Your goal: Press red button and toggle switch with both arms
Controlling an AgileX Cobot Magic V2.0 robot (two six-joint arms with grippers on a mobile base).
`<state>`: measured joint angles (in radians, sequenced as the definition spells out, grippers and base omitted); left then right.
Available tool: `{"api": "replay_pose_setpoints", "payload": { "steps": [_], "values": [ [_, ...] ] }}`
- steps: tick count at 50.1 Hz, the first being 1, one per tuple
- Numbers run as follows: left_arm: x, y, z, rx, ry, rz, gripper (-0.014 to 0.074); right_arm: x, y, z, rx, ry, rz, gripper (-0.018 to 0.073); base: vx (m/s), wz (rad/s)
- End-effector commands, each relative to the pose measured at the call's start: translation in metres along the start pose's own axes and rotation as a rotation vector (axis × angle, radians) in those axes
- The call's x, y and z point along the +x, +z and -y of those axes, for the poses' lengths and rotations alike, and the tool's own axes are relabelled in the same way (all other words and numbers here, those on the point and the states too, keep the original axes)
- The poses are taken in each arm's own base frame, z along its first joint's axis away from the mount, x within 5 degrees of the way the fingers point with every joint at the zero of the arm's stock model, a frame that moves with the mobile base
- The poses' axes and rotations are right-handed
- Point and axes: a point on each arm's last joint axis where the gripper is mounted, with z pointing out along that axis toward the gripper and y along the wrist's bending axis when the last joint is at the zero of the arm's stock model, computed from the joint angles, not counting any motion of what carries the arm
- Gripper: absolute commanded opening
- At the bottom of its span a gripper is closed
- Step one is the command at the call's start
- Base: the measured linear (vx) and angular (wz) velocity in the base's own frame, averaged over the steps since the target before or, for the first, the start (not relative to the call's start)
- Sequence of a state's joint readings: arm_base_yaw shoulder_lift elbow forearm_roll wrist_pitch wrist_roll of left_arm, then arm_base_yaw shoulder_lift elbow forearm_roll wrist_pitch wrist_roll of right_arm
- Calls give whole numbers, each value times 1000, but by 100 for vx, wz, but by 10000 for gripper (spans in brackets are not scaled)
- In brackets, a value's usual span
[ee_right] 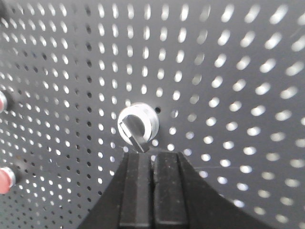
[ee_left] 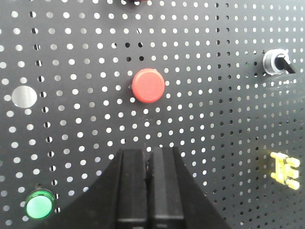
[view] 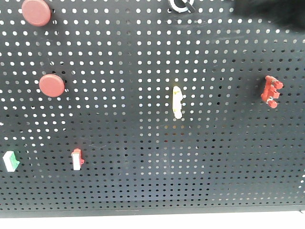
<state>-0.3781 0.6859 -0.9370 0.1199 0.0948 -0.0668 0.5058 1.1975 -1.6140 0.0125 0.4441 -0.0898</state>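
Observation:
In the left wrist view a round red button (ee_left: 148, 85) sits on the black pegboard (ee_left: 214, 133). My left gripper (ee_left: 148, 151) is shut and empty, below the button and apart from it. In the right wrist view the toggle switch (ee_right: 138, 125), a black lever in a white ring, is just above my right gripper (ee_right: 152, 155), which is shut and empty. The lever's lower end nearly meets the fingertips (ee_right: 138, 160); I cannot tell if they touch. The front view shows two red buttons (view: 51, 85) (view: 35, 12), the toggle switch (view: 181, 5) at the top edge, and an arm (view: 271, 12) as a dark blur at the top right.
The pegboard (view: 143, 181) also carries a yellow part (view: 177, 101), a red clip (view: 271, 90), a green and white switch (view: 10, 161) and a red and white switch (view: 76, 159). The left wrist view shows a green lamp (ee_left: 40, 208), a yellow connector (ee_left: 285, 171) and the toggle switch (ee_left: 276, 62).

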Motion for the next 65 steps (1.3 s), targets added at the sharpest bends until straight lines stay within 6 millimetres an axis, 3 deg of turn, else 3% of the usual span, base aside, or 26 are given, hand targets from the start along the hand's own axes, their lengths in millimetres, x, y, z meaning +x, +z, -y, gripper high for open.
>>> {"api": "replay_pose_setpoints", "payload": {
  "steps": [1,25,32,40,50,60,65],
  "values": [
    [-16,-3,0,8,-12,109,1,-17,-11,1,9,-10,92,-3,0,0],
    [-15,-2,0,8,-12,105,1,-16,-10,1,8,-9,81,-3,0,0],
    [1,-21,-5,-44,12,92,1,-16,-10,1,8,-9,80,-3,0,0],
    [58,-63,-12,-187,47,23,1,-16,-10,1,8,-9,78,-3,0,0],
    [151,-110,-9,-289,60,-71,1,-16,-10,1,8,-9,78,-3,0,0],
    [227,-130,-6,-314,35,-146,1,-16,-10,1,8,-9,78,-3,0,0],
    [243,-132,-7,-321,4,-244,1,-15,-10,1,7,-7,72,-3,0,0]
  ]
}}
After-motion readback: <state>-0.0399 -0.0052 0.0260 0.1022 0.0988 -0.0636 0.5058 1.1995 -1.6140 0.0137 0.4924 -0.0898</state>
